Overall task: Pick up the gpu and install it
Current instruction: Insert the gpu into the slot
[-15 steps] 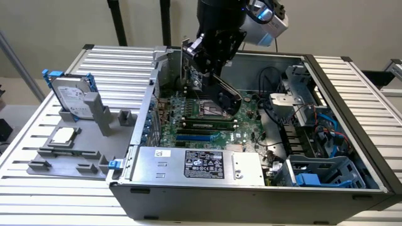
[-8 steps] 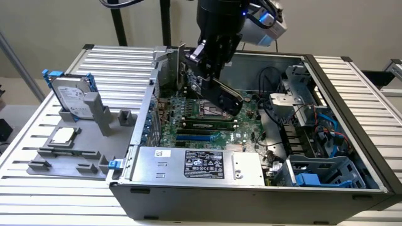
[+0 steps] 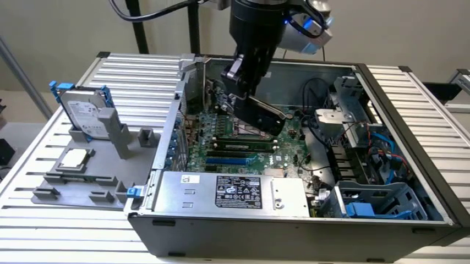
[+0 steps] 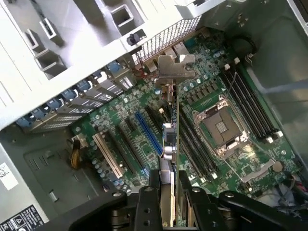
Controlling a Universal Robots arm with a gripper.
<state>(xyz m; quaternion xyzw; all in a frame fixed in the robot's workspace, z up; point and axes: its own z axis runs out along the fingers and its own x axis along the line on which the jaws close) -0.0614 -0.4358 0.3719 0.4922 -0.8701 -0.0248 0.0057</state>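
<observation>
Above the motherboard, the gripper clamps the gpu, partly hiding its slots.

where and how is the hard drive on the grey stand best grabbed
Probably by the two side edges of the hard drive, near its top, coming from above: it stands on end in the grey stand, slightly tilted, its upper part rising free.
</observation>
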